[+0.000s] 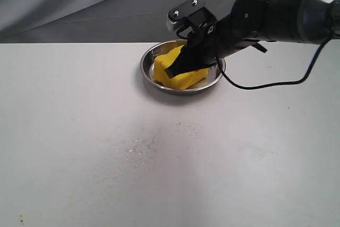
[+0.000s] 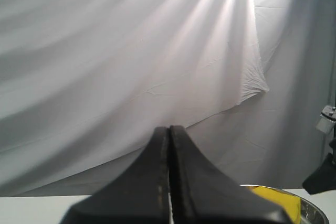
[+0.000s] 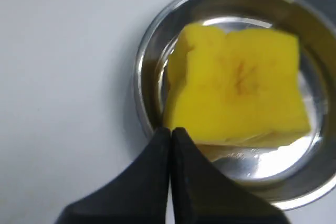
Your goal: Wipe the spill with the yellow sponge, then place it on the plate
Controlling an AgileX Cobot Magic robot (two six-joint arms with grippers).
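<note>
The yellow sponge (image 1: 188,78) lies tilted inside the steel plate (image 1: 144,70) at the back of the table. My right gripper (image 1: 170,72) hovers over the plate's near-left part with its tips in front of the sponge. In the right wrist view the jaws (image 3: 171,129) are pressed together with nothing between them; the sponge (image 3: 241,93) rests free in the plate (image 3: 142,77) beyond them. No amber puddle shows. My left gripper (image 2: 169,128) is shut on nothing and faces the curtain; an edge of the sponge (image 2: 278,195) and the plate (image 2: 315,211) shows beside it.
Faint wet specks and crumbs (image 1: 141,144) mark the white tabletop in front of the plate. A black cable (image 1: 265,84) loops from the right arm in the air above the table. A grey curtain (image 1: 79,3) hangs behind.
</note>
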